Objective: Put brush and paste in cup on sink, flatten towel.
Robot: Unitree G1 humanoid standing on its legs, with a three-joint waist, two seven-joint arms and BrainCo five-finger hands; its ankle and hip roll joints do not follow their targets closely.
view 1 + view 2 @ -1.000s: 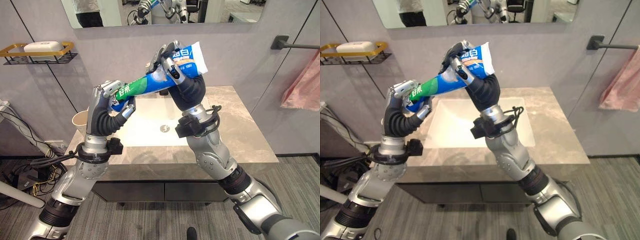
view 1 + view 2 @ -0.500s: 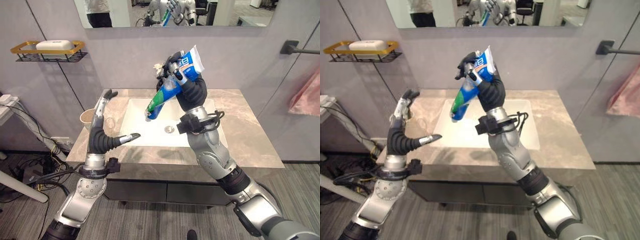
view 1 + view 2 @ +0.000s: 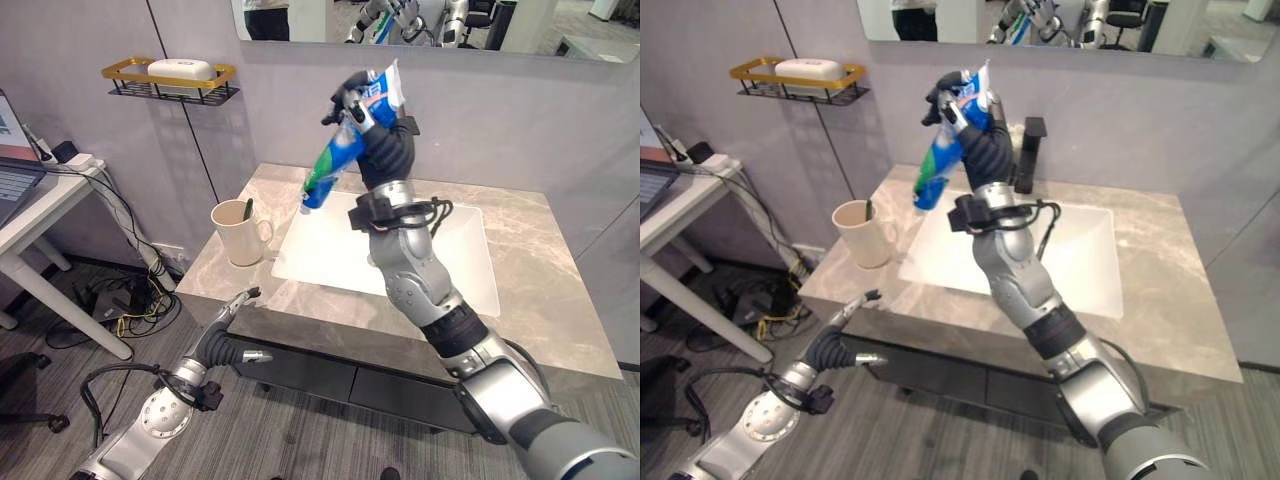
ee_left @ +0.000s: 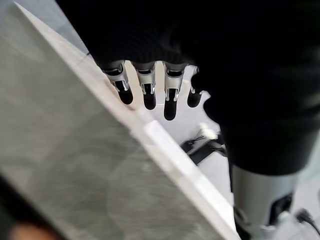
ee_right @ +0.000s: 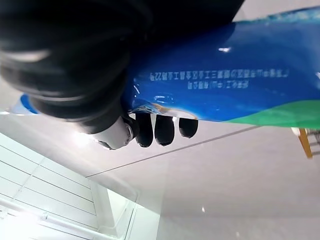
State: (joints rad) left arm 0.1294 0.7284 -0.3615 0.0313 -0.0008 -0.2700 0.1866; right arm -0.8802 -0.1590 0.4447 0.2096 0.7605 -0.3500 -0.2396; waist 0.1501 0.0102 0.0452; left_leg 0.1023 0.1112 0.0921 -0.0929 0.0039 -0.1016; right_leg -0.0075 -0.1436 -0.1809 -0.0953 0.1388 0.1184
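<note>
- Marbled grey counter (image 3: 560,270) with white sink (image 3: 420,262), cream cup (image 3: 238,232) at its left end.
- Big blue-green-white paste tube (image 3: 345,145) raised over the sink, cap down, clenched in right hand (image 3: 378,135).
- Left hand (image 3: 232,325) low before the counter edge, fingers straight, holding nothing.

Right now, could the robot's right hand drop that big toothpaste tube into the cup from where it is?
No. The right hand grips the toothpaste tube high over the sink, cap end slanting down toward the cup. Nothing stands between them; the left hand hangs low before the counter. A toothbrush already stands in the cup.
</note>
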